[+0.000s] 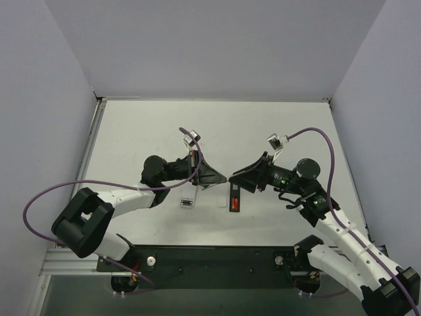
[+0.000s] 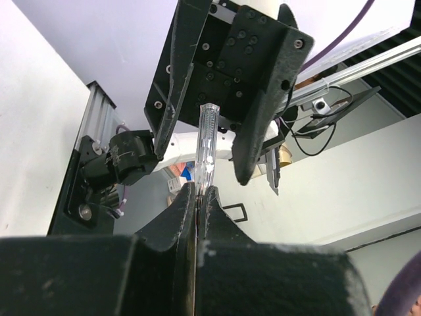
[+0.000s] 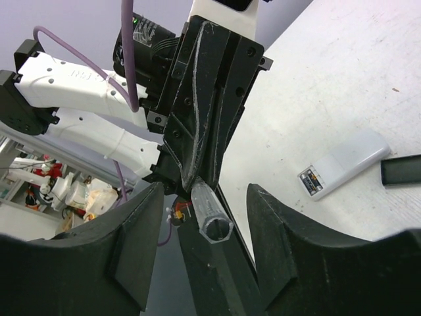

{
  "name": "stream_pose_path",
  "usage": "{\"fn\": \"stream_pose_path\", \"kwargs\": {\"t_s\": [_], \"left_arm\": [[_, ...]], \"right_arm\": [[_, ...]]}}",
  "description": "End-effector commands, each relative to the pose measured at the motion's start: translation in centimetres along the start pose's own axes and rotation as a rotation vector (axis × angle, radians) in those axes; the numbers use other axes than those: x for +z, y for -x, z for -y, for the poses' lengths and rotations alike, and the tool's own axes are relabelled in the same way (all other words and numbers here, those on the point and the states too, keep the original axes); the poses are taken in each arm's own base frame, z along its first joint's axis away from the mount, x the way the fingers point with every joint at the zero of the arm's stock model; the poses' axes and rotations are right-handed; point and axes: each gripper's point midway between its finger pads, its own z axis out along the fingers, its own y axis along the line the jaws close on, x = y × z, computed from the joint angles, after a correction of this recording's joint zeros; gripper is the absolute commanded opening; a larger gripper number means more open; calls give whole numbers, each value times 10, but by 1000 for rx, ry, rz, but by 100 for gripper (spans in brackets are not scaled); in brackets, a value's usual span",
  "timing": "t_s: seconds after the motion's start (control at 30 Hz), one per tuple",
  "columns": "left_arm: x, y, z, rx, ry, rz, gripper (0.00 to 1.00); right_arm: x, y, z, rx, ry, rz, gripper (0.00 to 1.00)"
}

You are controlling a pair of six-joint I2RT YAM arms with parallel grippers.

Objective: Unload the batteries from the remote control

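Observation:
The black remote control lies on the table below the two grippers, with a red battery showing in its recess. Above it, my left gripper is shut on a clear hexagonal pen-like tool that points at the right arm. My right gripper is open, and its fingers straddle the tool's free end with a gap on both sides.
A short white remote lies left of the black one, its battery bay uncovered. A black piece shows at the right edge of the right wrist view. A small white rectangular piece lies on the table.

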Motion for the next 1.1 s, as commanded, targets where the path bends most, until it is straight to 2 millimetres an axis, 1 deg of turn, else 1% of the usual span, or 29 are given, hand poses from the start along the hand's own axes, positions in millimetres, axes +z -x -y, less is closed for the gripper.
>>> {"fn": "stream_pose_path", "kwargs": {"t_s": [0.0, 0.03, 0.13, 0.2, 0.27, 0.3, 0.33, 0.37, 0.43, 0.47, 0.5, 0.53, 0.57, 0.6, 0.63, 0.67, 0.7, 0.73, 0.77, 0.8, 0.83, 0.87, 0.9, 0.93, 0.97, 1.0, 1.03, 1.07], "left_arm": [[-1, 4, 22, 61, -91, 29, 0], [-1, 4, 23, 59, -93, 27, 0], [-1, 3, 22, 57, -92, 24, 0], [-2, 3, 20, 54, -88, 21, 0], [-2, 1, 20, 54, -92, 15, 0], [-2, 1, 19, 51, -92, 13, 0], [-3, -1, 19, 50, -92, 10, 0], [-3, -1, 18, 53, -92, 9, 0], [-5, -2, 14, 43, -79, 5, 10], [-5, -3, 8, 37, -60, 3, 14], [-5, -3, 6, 38, -51, 0, 17], [-6, -6, 3, 39, -41, -17, 25], [-6, -8, -5, 31, -11, -22, 31], [-7, -8, -5, 36, -2, -23, 49], [-9, -7, -7, 40, 9, -20, 60], [-11, -7, -15, 41, 40, -17, 62], [-13, -6, -13, 52, 46, -16, 63], [-14, -5, -15, 57, 61, -15, 63], [-18, -2, -25, 52, 108, -12, 64], [-19, 3, -21, 73, 120, -7, 64], [-22, 7, -27, 125, 152, -3, 64], [-28, 6, -42, 72, 229, -10, 65], [-31, 21, -35, 114, 252, 22, 65], [-35, 26, -40, 178, 291, 22, 66], [-44, 24, -52, 125, 371, 12, 66], [-54, 36, -54, 148, 421, 51, 67], [-58, 46, -52, 214, 457, 56, 66], [-72, 42, -64, 155, 545, 55, 66]], "right_arm": [[2, 21, -16, -67, 60, 77, 45], [2, 21, -15, -66, 57, 76, 39], [2, 22, -14, -66, 50, 85, 29], [2, 24, -13, -67, 44, 96, 25], [1, 26, -15, -71, 48, 105, 19], [1, 27, -15, -76, 49, 110, 14], [1, 28, -16, -77, 49, 113, 3], [1, 29, -16, -82, 46, 119, 0], [0, 31, -13, -85, 26, 136, 0], [-2, 33, -14, -98, 21, 149, 0], [-3, 34, -10, -93, -3, 155, 0], [-5, 37, -7, -95, -29, 175, 0], [-8, 40, -10, -110, -32, 193, 0], [-10, 39, -8, -115, -43, 197, 0], [-12, 39, -8, -120, -48, 206, 0], [-14, 41, -9, -129, -51, 219, 0], [-15, 38, -6, -134, -67, 210, 0], [-16, 38, -5, -141, -75, 206, 0], [-18, 37, -6, -150, -81, 203, 0], [-20, 31, 1, -145, -113, 177, 0], [-22, 30, 4, -167, -133, 169, 0], [-25, 30, 6, -178, -157, 174, 0], [-28, 24, 12, -169, -187, 154, 0], [-31, 25, 12, -192, -197, 156, 0], [-33, 24, 14, -197, -212, 154, 0], [-35, 21, 18, -192, -238, 139, 0], [-38, 23, 18, -215, -250, 141, 0], [-40, 18, 22, -207, -272, 120, 0]]}}
